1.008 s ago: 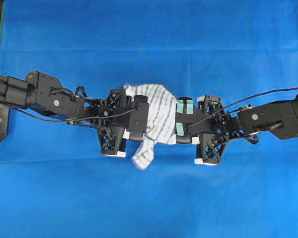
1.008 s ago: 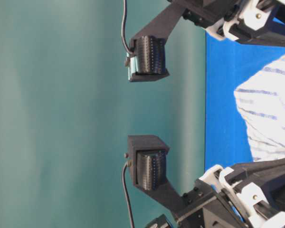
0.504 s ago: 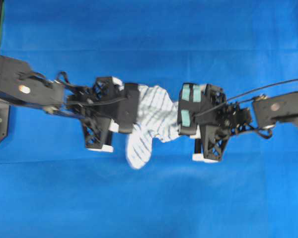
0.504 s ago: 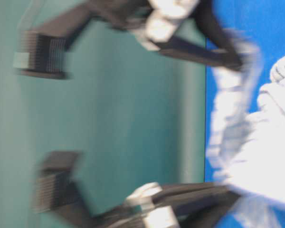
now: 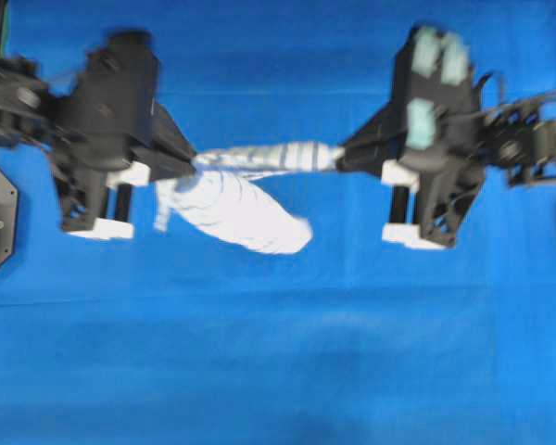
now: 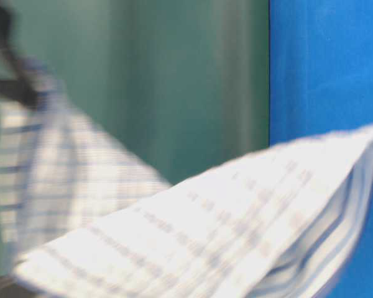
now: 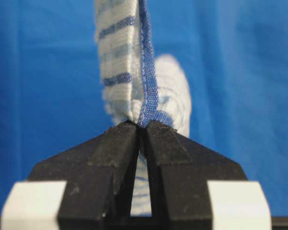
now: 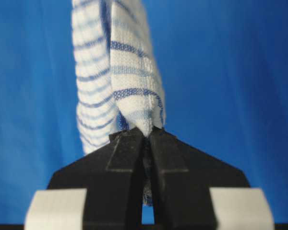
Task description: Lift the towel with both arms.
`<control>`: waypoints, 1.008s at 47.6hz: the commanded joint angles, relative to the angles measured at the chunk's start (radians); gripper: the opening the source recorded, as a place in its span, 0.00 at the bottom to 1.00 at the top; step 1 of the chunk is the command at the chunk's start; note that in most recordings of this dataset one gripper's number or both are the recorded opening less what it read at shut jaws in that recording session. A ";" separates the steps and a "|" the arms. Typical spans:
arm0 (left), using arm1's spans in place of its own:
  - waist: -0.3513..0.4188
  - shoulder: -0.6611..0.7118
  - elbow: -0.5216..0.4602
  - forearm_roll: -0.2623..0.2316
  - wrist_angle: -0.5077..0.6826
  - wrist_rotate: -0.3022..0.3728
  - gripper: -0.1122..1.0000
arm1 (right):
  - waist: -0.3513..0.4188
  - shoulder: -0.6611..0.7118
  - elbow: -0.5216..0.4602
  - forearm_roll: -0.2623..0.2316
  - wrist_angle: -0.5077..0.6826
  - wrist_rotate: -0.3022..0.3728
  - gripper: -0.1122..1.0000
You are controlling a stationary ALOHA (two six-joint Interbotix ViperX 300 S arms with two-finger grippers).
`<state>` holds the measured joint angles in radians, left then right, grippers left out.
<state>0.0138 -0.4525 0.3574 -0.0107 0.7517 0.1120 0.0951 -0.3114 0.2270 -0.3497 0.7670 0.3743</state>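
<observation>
Left wrist view: left gripper (image 7: 141, 125) jaws clamped on the towel (image 7: 129, 67) at its blue hem. Right wrist view: right gripper (image 8: 146, 133) pinching the other end. Overhead: towel strung between both, sagging, blurred, above the blue table cover (image 5: 278, 371).

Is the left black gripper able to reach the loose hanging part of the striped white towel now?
Probably not: the left gripper is shut on the towel edge, and the right gripper grips the opposite end, so neither is free.
</observation>
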 commanded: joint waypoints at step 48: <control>0.020 -0.021 -0.202 0.009 0.092 0.002 0.42 | -0.008 -0.018 -0.178 -0.005 0.071 -0.089 0.17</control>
<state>0.0307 -0.4663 0.1779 -0.0031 0.8667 0.1150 0.0936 -0.3191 0.0706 -0.3513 0.8406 0.2853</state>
